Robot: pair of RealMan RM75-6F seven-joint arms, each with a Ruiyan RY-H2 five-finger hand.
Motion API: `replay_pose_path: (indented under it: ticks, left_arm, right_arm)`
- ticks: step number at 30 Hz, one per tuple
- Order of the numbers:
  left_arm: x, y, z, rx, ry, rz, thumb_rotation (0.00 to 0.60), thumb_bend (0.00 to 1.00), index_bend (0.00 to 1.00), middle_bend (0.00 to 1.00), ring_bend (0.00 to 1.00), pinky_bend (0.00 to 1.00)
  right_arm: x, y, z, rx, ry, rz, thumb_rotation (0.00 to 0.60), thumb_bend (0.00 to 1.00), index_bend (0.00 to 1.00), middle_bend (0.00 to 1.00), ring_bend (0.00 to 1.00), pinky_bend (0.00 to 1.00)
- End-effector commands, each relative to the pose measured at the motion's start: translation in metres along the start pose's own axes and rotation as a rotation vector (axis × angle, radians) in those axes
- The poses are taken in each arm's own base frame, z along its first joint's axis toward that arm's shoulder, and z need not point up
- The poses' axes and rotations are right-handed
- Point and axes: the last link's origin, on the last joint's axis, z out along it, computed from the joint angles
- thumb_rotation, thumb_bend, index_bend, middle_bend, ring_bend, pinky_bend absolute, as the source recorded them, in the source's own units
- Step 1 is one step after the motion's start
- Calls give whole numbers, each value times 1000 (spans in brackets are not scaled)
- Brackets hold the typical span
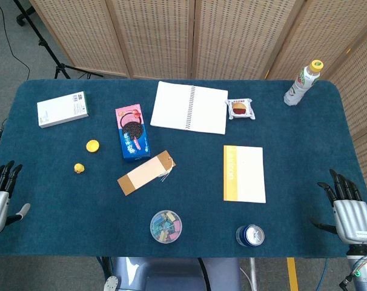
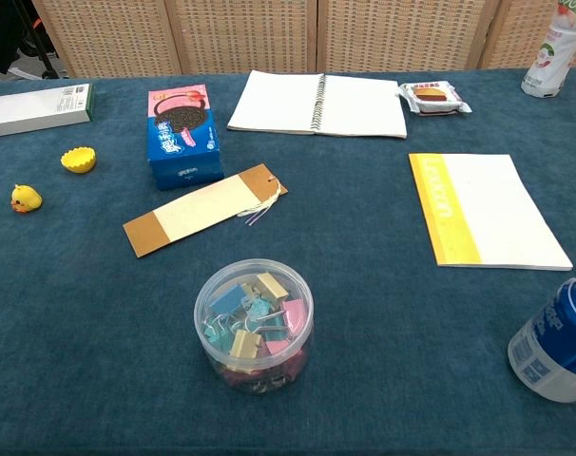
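My left hand hovers over the table's near left edge, fingers spread, holding nothing. My right hand hovers over the near right edge, fingers spread and empty too. Neither hand shows in the chest view. Nearest the right hand are a blue drink can and a yellow-spined white booklet. Nearest the left hand is a small yellow duck. A clear tub of coloured binder clips stands near the front edge.
On the blue cloth lie an open spiral notebook, a blue cookie box, a tan bookmark card, a yellow cup, a white box, a wrapped snack and a bottle. Wicker screens stand behind.
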Motion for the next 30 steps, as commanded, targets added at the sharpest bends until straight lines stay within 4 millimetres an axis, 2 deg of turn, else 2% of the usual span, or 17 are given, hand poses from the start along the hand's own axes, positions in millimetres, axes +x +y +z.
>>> replay_pose_path:
  ticks: [1, 14, 30]
  left_arm:
    - [1, -1, 0, 5, 5, -5, 600, 226, 5, 0, 0, 36]
    - [3, -4, 1, 14, 6, -12, 600, 226, 15, 0, 0, 36]
    - [0, -4, 4, 24, -6, -4, 600, 226, 77, 0, 0, 36]
  right_arm:
    - [0, 0, 0, 0, 0, 0, 600, 0, 202, 0, 0, 91]
    - [1, -2, -1, 7, 3, 0, 600, 0, 202, 0, 0, 91]
    - [-1, 0, 1, -3, -10, -1, 600, 0, 202, 0, 0, 91]
